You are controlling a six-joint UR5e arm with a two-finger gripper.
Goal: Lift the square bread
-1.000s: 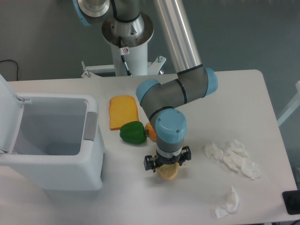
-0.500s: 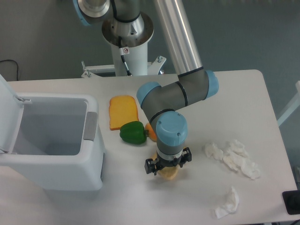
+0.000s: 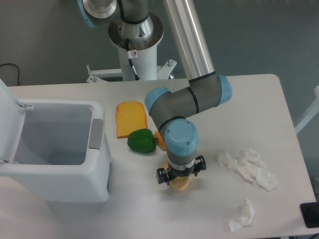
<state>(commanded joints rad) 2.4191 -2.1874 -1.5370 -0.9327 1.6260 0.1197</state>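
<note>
The end effector (image 3: 180, 180) points straight down over the bread (image 3: 180, 184), hiding most of it; its grip cannot be made out. A green pepper (image 3: 141, 141) lies beside orange toast (image 3: 131, 118). An open white bin (image 3: 55, 149) stands at the bench's (image 3: 249, 99) left, crumpled tissues (image 3: 246, 167) at right.

Arm reaches down from the base at top of frame, long silver link angling to a grey elbow with blue caps. Wrist folds back and points straight down at the table. Gripper (image 3: 179, 180) sits low under the wrist; fingers hidden, opening not discernible.
</note>
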